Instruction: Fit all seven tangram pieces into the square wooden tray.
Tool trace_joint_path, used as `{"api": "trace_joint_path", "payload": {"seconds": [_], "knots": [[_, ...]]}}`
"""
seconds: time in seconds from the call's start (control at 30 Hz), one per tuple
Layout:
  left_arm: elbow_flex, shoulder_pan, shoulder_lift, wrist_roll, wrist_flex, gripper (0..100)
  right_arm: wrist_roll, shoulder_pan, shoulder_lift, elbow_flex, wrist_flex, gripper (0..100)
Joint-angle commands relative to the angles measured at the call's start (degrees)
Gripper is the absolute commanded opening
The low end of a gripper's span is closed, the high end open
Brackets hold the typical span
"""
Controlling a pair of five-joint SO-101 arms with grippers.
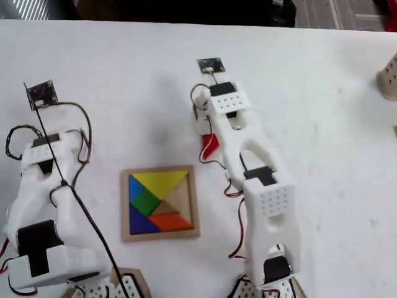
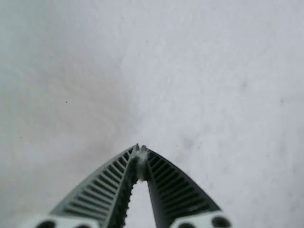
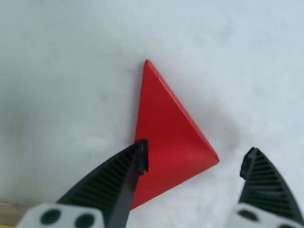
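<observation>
Right end effector [image 3: 195, 156] spread wide, straddling red triangle [image 3: 164, 128] flat on the surface [image 3: 71, 71] near the tray [image 1: 195, 198]. Pickup step, likely; next calls for closing squarely on its edges. Left end effector [image 2: 141, 154] pinched together, empty.

White table [image 1: 335, 155], dark backdrop [image 1: 155, 9]

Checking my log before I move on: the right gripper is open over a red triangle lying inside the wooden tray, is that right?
Not quite. The red triangle lies on the white table, outside the wooden tray, as the high view shows. The right gripper is indeed open over it.
</observation>
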Motion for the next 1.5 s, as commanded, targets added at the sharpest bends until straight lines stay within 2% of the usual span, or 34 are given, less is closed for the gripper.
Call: {"api": "trace_joint_path", "payload": {"seconds": [0.0, 0.27, 0.53, 0.67, 0.9, 0.97, 1.1, 1.13, 1.2, 1.3, 1.47], "knots": [[-1.41, -0.22, -0.31, -0.44, -1.23, 2, 0.97, -1.36, 1.36, -4.40, 1.98, 31.7], [-1.41, -0.31, -0.31, -0.44, -1.23, 2, 6.07, -5.93, 6.73, -12.48, 7.87, 31.6], [-1.41, -0.48, -0.31, -0.44, -1.23, 2, 5.27, -6.55, 12.79, -20.31, 11.56, 31.5], [-1.41, -0.48, -0.31, -0.44, -1.23, 2, 2.02, -6.46, 14.90, -23.65, 13.58, 31.5], [-0.62, -0.31, -0.31, -0.44, -1.32, 2, 2.11, -6.46, 17.36, -27.34, 15.60, 31.3], [-0.62, -0.31, -0.31, -0.44, -1.32, 2, 2.11, -6.46, 17.45, -27.78, 15.52, 26.7], [-0.62, -0.31, -0.31, -0.44, -1.32, 2, 2.11, -6.46, 17.54, -27.96, 14.29, 2.9], [-0.62, -0.22, -0.31, -0.44, -1.32, 2, 2.11, -6.55, 17.54, -27.96, 13.85, 0.6], [-0.70, -0.22, -0.31, -0.44, -1.32, 2, 2.11, -6.55, 17.45, -27.87, 13.93, 5.0], [-0.26, -0.22, -0.31, -0.44, -2.81, 2, 2.11, -6.37, 17.36, -27.87, 13.58, 1.2], [-0.26, -0.22, -0.31, -0.44, -3.25, 2, 2.11, -6.37, 17.10, -27.87, 13.58, 1.7]]}}
